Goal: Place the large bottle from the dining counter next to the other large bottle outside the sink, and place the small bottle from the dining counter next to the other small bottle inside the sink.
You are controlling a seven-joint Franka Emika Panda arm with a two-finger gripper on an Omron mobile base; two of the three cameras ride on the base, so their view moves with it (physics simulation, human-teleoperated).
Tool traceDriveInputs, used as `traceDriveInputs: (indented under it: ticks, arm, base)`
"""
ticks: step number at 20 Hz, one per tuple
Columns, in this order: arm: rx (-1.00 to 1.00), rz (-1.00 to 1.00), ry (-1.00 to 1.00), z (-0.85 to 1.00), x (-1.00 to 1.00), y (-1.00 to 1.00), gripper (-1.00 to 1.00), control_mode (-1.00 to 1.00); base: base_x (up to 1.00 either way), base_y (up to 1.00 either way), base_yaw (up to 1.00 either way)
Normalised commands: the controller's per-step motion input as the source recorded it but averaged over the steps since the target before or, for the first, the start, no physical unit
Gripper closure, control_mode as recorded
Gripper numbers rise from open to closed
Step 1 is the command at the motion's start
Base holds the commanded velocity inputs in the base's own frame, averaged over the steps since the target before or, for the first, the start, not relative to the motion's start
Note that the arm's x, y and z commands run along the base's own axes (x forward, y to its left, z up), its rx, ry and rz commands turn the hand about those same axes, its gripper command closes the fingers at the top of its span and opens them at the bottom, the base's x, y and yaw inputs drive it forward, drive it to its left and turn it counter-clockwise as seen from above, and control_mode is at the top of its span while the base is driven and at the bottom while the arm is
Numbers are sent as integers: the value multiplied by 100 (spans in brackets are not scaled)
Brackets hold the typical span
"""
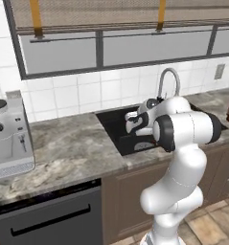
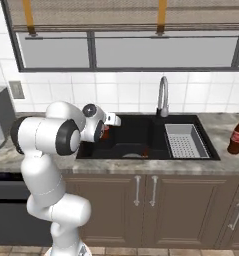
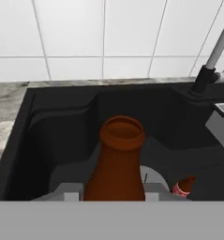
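My gripper (image 3: 114,193) is shut on the small bottle (image 3: 119,159), a dark brown one whose open thin neck rises between the fingers. It hangs over the left basin of the black sink (image 3: 62,117). Another small bottle (image 3: 182,186) with a red label rests low in the basin, just to the right. From the right base view, the hand (image 2: 104,125) is above the sink's left end (image 2: 91,152), with the held bottle (image 2: 106,134) partly hidden below it. A large bottle (image 2: 236,136) with a red label stands on the counter right of the sink (image 1: 111,125).
A curved chrome tap (image 2: 163,97) rises behind the sink, and a grey perforated tray (image 2: 184,141) fills the right basin. A coffee machine (image 1: 8,136) stands on the counter at the left. Tiled wall and a window run behind.
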Motion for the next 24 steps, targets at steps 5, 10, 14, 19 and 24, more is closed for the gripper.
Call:
traceDriveInputs:
  ticks: [5, 10, 14, 19, 24]
  arm:
    - [0, 0, 0, 0, 0, 0, 100, 100]
    - [0, 0, 0, 0, 0, 0, 100, 100]
    - [0, 0, 0, 0, 0, 0, 100, 100]
    - [0, 0, 0, 0, 0, 0, 100, 100]
    - [0, 0, 0, 0, 0, 0, 100, 100]
  base:
    - [0, -7, 24]
    - [0, -22, 20]
    - [0, -52, 13]
    - [0, -56, 11]
    - [0, -31, 12]
